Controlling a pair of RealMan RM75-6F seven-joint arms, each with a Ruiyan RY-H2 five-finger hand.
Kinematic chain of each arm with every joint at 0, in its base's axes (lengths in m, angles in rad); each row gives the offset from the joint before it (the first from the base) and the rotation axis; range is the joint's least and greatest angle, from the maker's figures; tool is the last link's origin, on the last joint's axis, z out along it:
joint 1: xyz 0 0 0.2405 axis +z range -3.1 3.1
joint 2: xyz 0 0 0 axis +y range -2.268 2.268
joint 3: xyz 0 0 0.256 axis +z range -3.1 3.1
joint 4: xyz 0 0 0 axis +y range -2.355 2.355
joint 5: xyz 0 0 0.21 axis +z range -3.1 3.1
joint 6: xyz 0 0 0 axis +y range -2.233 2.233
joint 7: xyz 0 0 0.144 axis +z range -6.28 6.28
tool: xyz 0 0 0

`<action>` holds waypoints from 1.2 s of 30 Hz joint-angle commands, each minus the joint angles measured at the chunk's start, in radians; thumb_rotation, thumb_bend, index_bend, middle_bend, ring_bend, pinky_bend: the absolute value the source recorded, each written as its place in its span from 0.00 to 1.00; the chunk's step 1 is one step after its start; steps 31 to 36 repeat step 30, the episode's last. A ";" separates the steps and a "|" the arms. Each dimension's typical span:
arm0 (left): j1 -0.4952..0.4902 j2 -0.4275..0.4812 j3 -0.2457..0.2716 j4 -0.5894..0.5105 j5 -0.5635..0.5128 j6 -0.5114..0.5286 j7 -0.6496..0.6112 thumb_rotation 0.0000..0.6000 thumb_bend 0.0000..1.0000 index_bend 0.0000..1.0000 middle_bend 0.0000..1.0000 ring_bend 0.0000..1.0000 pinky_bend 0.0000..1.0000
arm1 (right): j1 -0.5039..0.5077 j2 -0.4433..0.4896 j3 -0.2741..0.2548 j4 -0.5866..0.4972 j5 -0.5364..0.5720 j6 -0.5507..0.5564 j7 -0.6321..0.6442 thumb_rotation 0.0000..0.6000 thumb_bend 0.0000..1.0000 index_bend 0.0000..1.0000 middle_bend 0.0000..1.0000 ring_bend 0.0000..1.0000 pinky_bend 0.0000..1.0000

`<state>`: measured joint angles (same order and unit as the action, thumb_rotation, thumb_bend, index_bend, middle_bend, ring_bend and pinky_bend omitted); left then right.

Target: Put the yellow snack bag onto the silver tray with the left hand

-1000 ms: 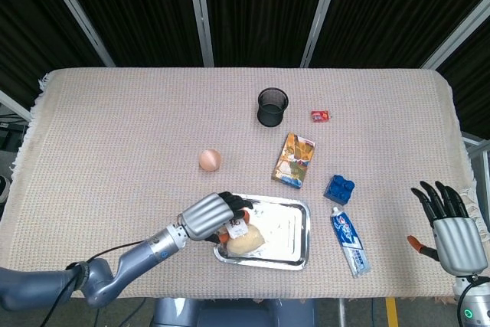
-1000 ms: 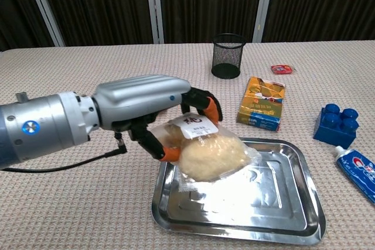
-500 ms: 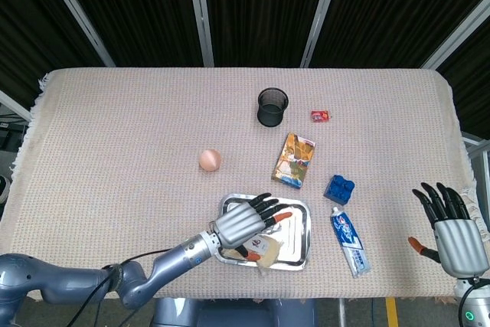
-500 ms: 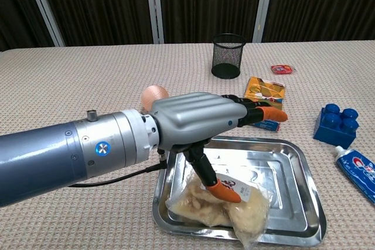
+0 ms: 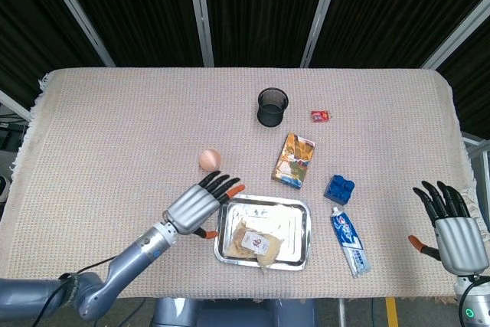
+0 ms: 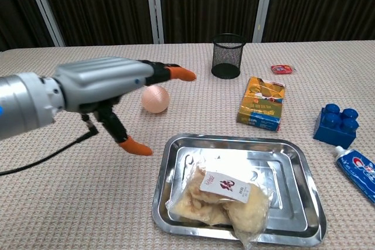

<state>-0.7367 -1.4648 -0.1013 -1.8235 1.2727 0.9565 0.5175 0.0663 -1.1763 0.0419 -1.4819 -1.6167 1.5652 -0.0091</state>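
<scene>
The yellow snack bag [image 5: 255,244] [image 6: 225,202] lies flat inside the silver tray [image 5: 297,218] [image 6: 286,155], at its near left part, with one corner hanging over the front rim. My left hand [image 5: 196,204] [image 6: 108,85] hovers just left of the tray, fingers spread and holding nothing. My right hand [image 5: 448,227] is far off at the table's right front corner, fingers spread and empty; only the head view shows it.
A pink egg [image 5: 210,160] [image 6: 155,98] sits just behind the left hand. Beyond the tray are an orange carton [image 5: 294,159] [image 6: 262,103], a black mesh cup [image 5: 272,107] [image 6: 227,55] and a small red packet [image 5: 320,116]. A blue brick [image 5: 338,188] [image 6: 334,124] and toothpaste tube [image 5: 350,240] [image 6: 357,172] lie right of the tray.
The left hand carried the bag over the tray, let it go and drew back to the left. The bag now lies in the tray. The right hand stayed still.
</scene>
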 commanded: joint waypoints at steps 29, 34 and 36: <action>0.559 0.351 0.265 0.002 0.295 0.633 -0.329 0.89 0.04 0.15 0.00 0.00 0.00 | 0.025 -0.015 0.003 0.009 -0.008 -0.021 0.002 1.00 0.00 0.13 0.08 0.00 0.10; 0.565 0.350 0.265 0.006 0.297 0.636 -0.324 0.89 0.04 0.16 0.00 0.00 0.00 | 0.026 -0.015 0.004 0.008 -0.008 -0.021 -0.001 1.00 0.00 0.13 0.08 0.00 0.10; 0.565 0.350 0.265 0.006 0.297 0.636 -0.324 0.89 0.04 0.16 0.00 0.00 0.00 | 0.026 -0.015 0.004 0.008 -0.008 -0.021 -0.001 1.00 0.00 0.13 0.08 0.00 0.10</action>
